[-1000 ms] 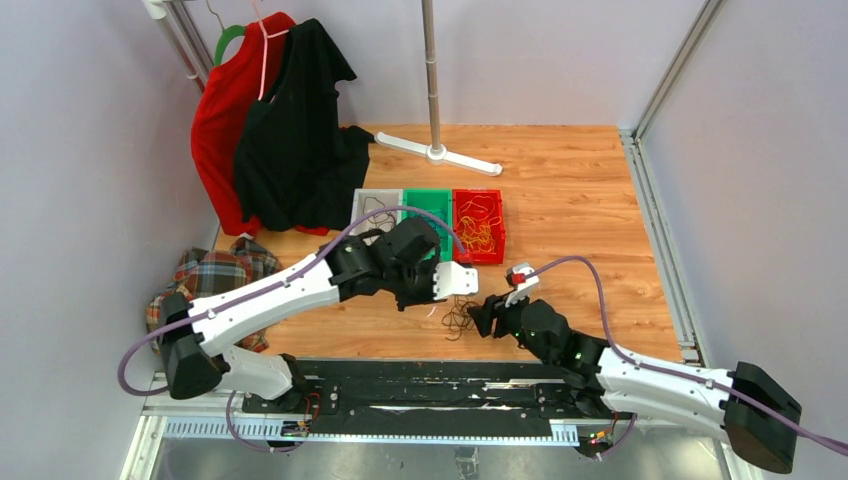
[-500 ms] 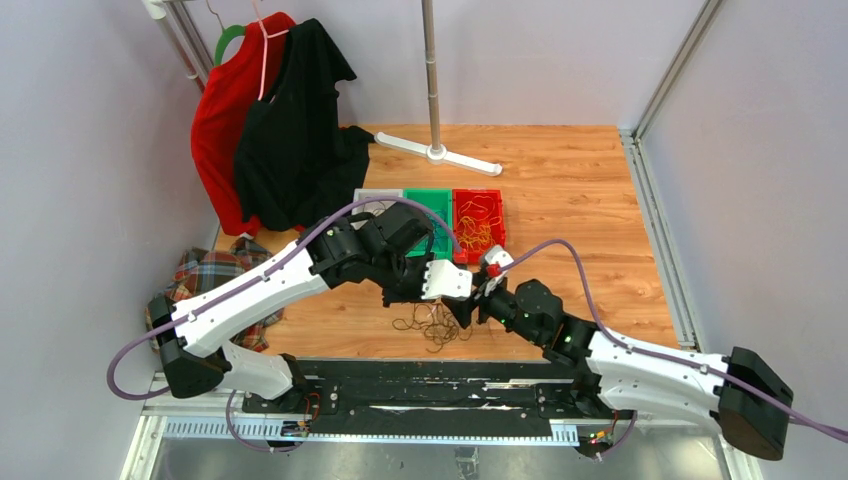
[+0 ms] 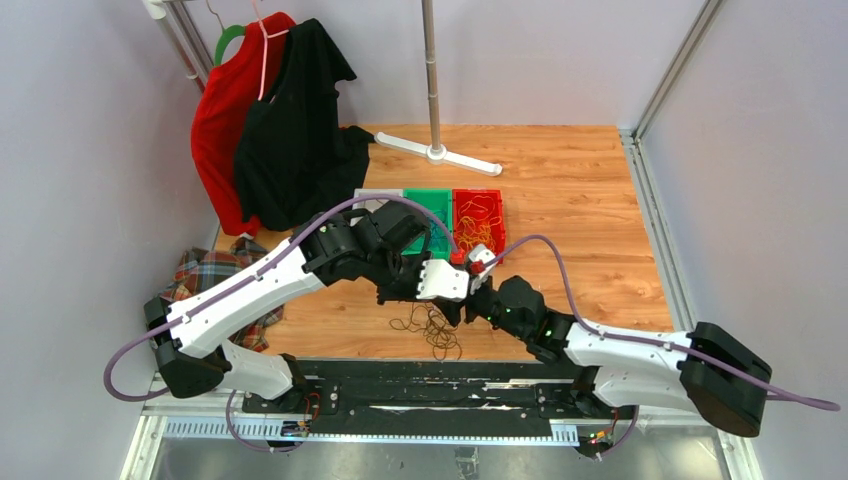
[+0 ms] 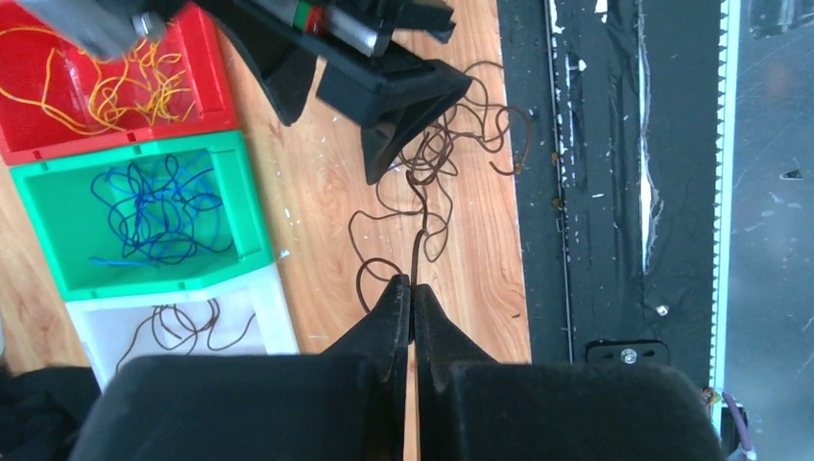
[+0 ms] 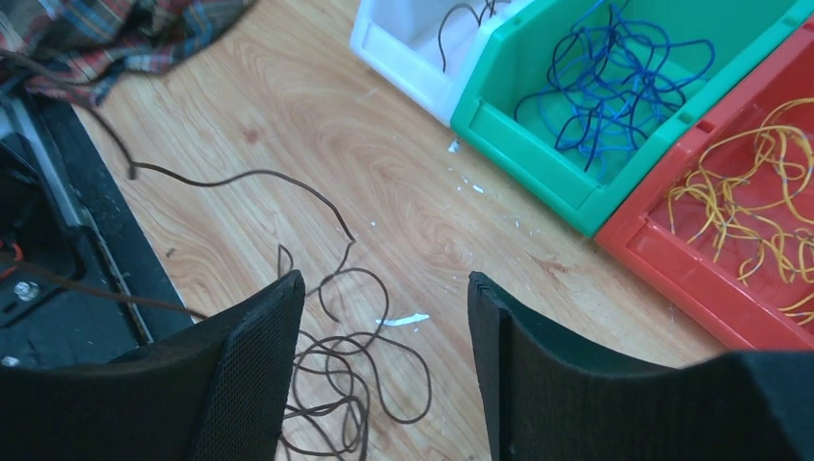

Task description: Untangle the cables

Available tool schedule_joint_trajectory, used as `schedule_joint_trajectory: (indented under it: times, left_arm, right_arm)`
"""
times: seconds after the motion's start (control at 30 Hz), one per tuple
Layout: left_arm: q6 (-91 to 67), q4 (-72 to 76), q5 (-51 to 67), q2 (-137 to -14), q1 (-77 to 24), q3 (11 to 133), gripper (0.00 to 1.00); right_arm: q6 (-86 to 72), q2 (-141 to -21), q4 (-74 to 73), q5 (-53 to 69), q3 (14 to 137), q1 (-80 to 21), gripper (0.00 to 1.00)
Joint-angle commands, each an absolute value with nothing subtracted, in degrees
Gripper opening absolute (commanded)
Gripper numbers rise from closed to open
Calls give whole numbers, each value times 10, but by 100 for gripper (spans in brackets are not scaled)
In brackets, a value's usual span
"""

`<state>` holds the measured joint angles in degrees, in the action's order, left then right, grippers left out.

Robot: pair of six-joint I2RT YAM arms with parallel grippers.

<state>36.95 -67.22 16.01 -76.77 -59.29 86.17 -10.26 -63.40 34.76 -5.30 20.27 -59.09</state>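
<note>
Cables point(image 3: 432, 328), thin and dark brown, lie in a loose curly heap on the wooden bench point(image 3: 580, 200). The heap is close to the near edge, at about 6 o'clock from a row of three bins. The left arm point(image 3: 250, 295) reaches in from 8 o'clock and the right arm point(image 3: 620, 350) from 4 o'clock. Their tips meet just above the heap, at its 12 o'clock side.

The left jaws are pressed tight together and pinch one strand of the heap right at their tips. In the left wrist view that strand runs from the tips to the rest of the tangle. The right jaws stand wide apart with nothing between them, and part of the heap shows on the bench below the gap.

The green bin point(image 4: 144, 277) is in the middle of the row and holds blue cables point(image 4: 158, 211). The red bin point(image 4: 115, 134), at its 3 o'clock in the top view, holds yellow cables point(image 4: 125, 82). The white bin point(image 4: 278, 322), at its 9 o'clock, holds a few dark strands point(image 4: 182, 327).

A red top point(image 3: 225, 120) and a black top point(image 3: 295, 150) hang at 11 o'clock of the bench. A checked cloth point(image 3: 215, 275) lies at 9 o'clock, and the white foot of a pole stand point(image 3: 440, 152) sits at 12 o'clock
</note>
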Motion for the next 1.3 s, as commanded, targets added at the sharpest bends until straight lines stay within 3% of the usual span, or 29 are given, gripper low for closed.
schedule_joint_trajectory:
  times: [0.0, 0.3, 0.7, 0.9, 1.07, 1.27]
  left_arm:
    - [373, -681, 123, -766, -591, 887, 0]
    - [362, -681, 110, -778, -591, 908, 1]
    - [378, -681, 118, -793, -591, 919, 0]
    - [384, -682, 125, -780, -591, 922, 0]
    - [394, -682, 107, -778, -591, 927, 0]
    - [408, -682, 84, -774, -591, 934, 0]
  right_arm:
    - [-133, -573, 356, -60, 180, -592, 63]
    - [-137, -400, 285, -57, 148, -599, 65]
    - [-96, -585, 397, 24, 260, -606, 65]
    - [-96, -644, 415, 29, 291, -607, 56]
    - [-111, -634, 414, 23, 264, -607, 55]
    - [-121, -536, 365, -38, 204, -607, 59]
